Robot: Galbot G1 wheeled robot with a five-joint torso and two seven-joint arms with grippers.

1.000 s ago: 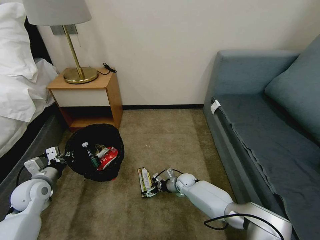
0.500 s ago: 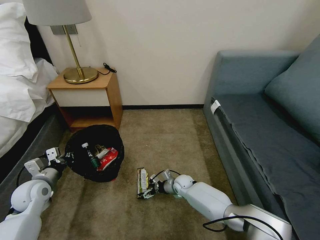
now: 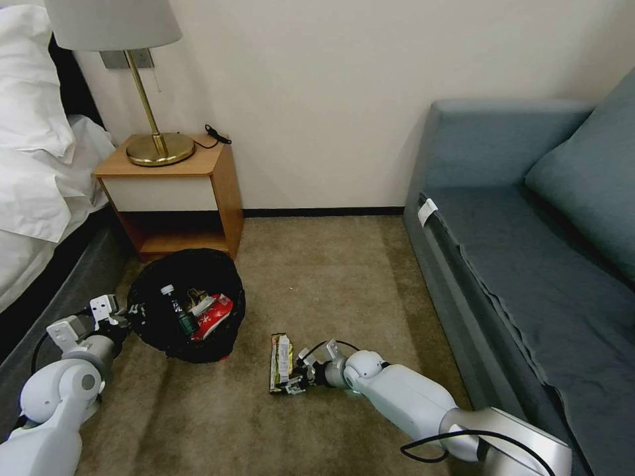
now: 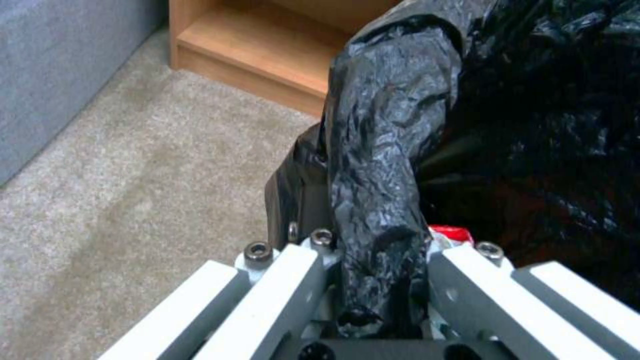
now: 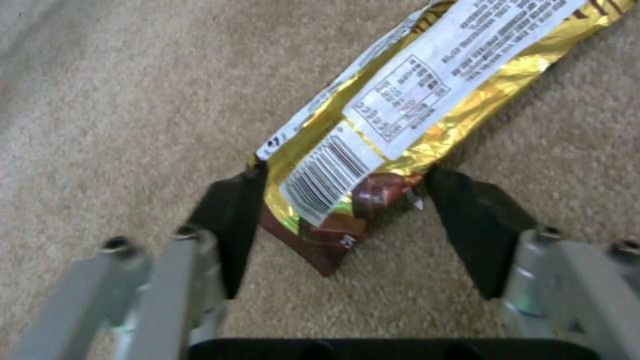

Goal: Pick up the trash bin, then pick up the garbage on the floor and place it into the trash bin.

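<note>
The trash bin (image 3: 162,327), lined with a glossy black bag, is held up off the carpet beside the nightstand. My left gripper (image 3: 127,313) is shut on its wrinkled rim (image 4: 380,150), with the bag pinched between my left gripper (image 4: 377,250) fingers. Inside the bin lie a small dark green bottle (image 3: 175,305), a red-and-white packet (image 3: 215,316) and a brown scrap (image 3: 196,297). The garbage on the floor is a dark gold-printed wrapper (image 3: 280,360). My right gripper (image 3: 289,385) is low on the carpet and open. Its black fingers (image 5: 233,220) straddle the near end of the wrapper (image 5: 373,125).
A wooden nightstand (image 3: 173,195) with a brass lamp (image 3: 151,142) stands behind the bin. The bed (image 3: 40,198) runs along the left, and a blue-grey sofa (image 3: 529,251) fills the right. Open carpet (image 3: 317,277) lies between them.
My right gripper has slid a little leftward along the carpet, closer around the wrapper's end, and the wrapper has shifted slightly left with it. The left gripper still holds the rim.
</note>
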